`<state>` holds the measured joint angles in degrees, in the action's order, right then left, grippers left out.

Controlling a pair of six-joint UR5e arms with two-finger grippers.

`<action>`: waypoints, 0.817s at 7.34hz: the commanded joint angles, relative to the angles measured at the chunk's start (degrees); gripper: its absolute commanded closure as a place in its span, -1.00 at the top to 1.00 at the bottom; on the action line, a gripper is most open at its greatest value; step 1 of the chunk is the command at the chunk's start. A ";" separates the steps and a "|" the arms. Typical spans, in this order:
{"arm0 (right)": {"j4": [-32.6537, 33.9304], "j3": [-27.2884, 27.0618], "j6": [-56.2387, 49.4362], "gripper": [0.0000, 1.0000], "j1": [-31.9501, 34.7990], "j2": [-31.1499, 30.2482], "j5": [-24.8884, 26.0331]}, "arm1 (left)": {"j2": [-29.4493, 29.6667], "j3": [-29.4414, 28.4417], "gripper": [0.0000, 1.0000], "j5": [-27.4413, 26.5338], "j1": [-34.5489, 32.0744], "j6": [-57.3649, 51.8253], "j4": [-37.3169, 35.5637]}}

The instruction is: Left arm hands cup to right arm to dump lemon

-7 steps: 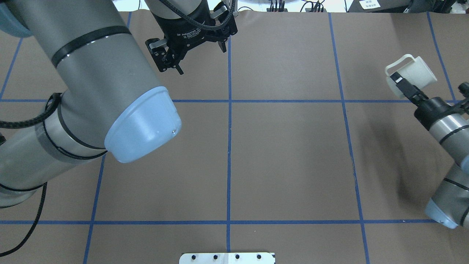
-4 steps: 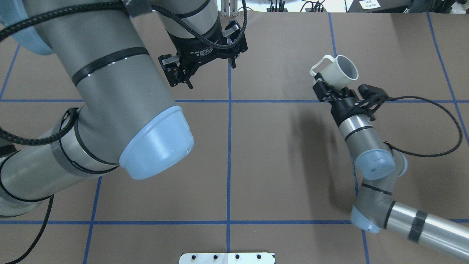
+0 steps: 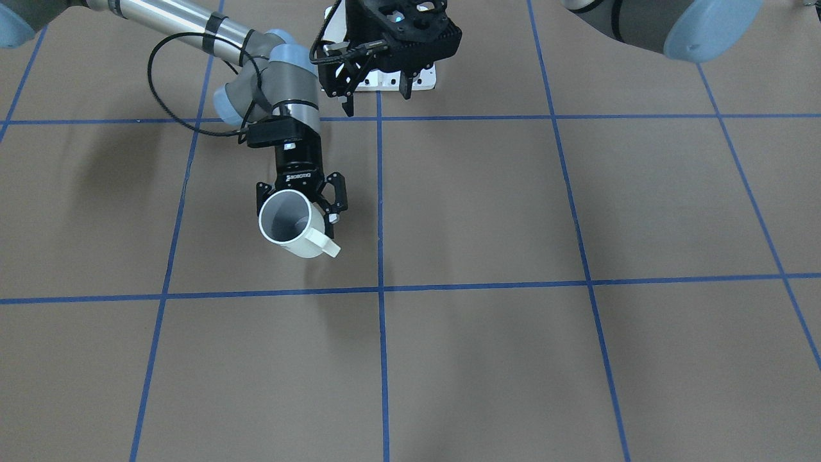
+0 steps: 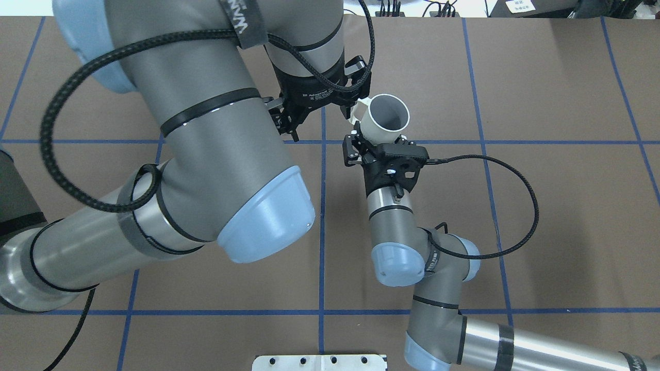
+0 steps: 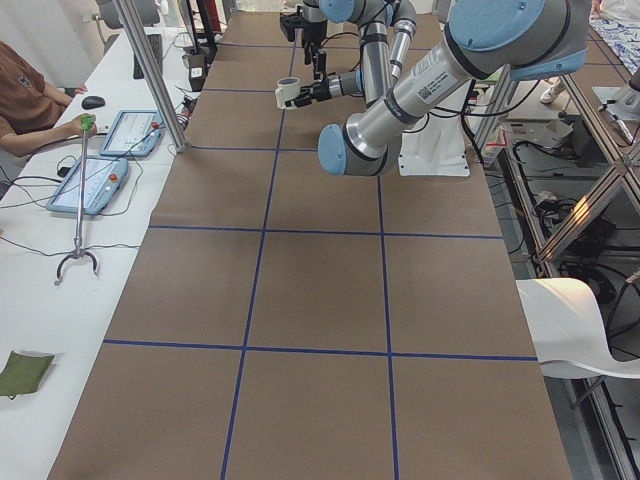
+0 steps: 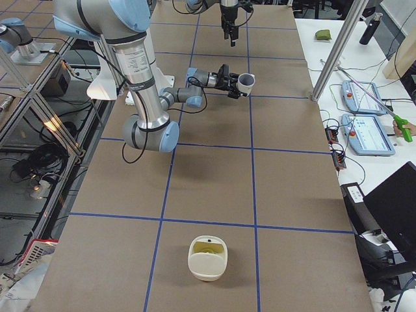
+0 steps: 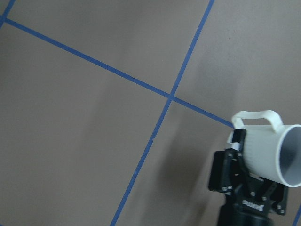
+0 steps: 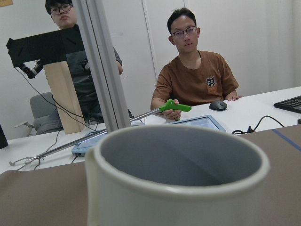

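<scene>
now the right fingers clamp the cup, left fingers spread apart nearby.

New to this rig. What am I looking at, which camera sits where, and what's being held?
It's a two-armed robot at a brown table marked with blue tape lines. One camera looks down from behind the robot, one faces it, one sits at each table end, and one rides on each wrist. The right gripper holds a white cup, tilted above the table, and its inside looks empty. The left gripper hangs open and empty close by. A white container with something yellow inside sits near the table's end on the robot's right.
</scene>
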<state>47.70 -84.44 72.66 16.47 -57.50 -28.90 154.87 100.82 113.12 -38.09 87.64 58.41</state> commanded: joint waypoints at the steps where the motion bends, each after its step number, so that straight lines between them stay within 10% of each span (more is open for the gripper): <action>1: 8.80 0.15 -0.59 -0.26 -2.84 4.40 4.62 | 2.45 -5.97 0.54 0.43 0.03 -10.99 -0.13; 6: 9.08 -0.11 -0.76 -0.26 -5.74 4.32 10.26 | 2.28 -11.86 1.00 1.58 0.02 -11.79 3.53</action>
<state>56.73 -84.51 71.97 11.37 -53.17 -20.08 157.43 91.01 114.59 -38.44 75.76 59.65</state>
